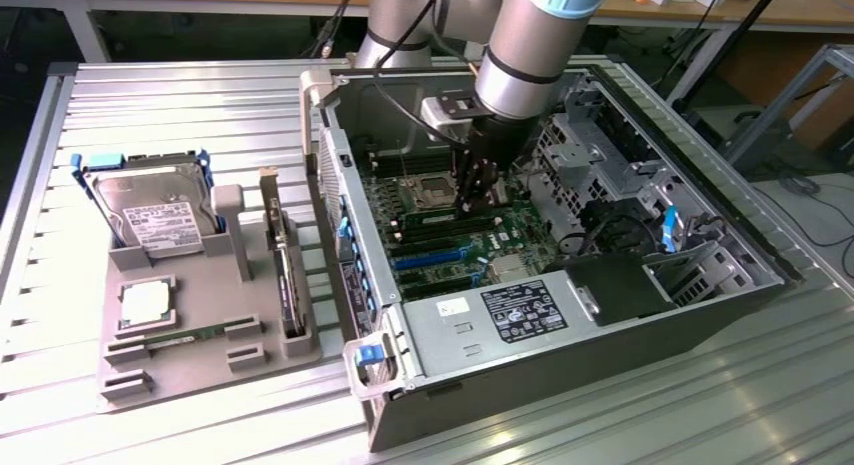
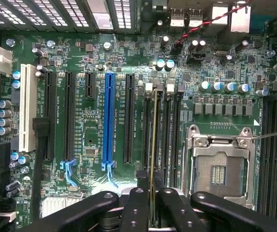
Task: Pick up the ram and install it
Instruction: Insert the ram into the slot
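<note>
Slatted tabletop [image 1: 174, 95] carries the case [image 1: 441, 340]; your arm [image 1: 521, 65] reaches down inside it. Jaws pinch the ram [image 2: 153, 145] edge-on near the processor socket [image 2: 219, 166].

The silver-grey tubular arm [image 1: 534, 45] has a light-blue ring [image 1: 561, 0] and a thin black band [image 1: 518, 73]; the black gripper [image 2: 152, 205] has fingers [image 2: 136, 210] with round holes.

Bright, even light is falling from above in the exterior view, glaring off the table [image 1: 160, 95] slats on that view's left and washing the processor [image 1: 144, 303] nearly white. The case [image 1: 561, 385] interior is lying in shade under the arm [image 1: 527, 45]. In the wrist view the motherboard [image 2: 94, 63] is glowing evenly, the vents [image 2: 99, 12] are flaring white, and the ram [image 2: 153, 135] is gleaming yellow, pinched in the black gripper [image 2: 153, 193].
</note>
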`<state>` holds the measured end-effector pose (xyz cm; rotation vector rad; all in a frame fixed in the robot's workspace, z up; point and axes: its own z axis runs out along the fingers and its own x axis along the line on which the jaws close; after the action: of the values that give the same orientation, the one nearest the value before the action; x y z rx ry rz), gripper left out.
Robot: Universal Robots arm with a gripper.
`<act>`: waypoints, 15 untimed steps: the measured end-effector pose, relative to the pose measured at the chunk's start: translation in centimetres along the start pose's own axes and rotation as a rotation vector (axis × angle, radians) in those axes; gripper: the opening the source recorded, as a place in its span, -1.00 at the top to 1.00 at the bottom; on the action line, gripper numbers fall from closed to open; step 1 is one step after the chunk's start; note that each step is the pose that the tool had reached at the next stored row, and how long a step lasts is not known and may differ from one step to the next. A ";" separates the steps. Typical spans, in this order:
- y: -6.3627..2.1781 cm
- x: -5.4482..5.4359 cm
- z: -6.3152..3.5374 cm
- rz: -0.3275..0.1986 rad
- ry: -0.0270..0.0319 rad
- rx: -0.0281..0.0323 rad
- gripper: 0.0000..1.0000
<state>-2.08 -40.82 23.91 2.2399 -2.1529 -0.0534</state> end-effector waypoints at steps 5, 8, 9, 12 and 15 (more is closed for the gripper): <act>-0.14 0.0 0.92 -0.001 0.0003 -0.0001 0.72; -0.17 0.1 0.97 -0.001 0.0000 0.0001 0.72; -0.18 0.2 0.99 -0.001 0.0001 0.0000 0.72; -0.16 0.3 1.00 -0.001 -0.0001 -0.0003 0.72; -0.15 0.3 0.75 -0.001 -0.0002 -0.0008 0.72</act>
<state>-1.95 -41.13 23.15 2.2409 -2.1512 -0.0546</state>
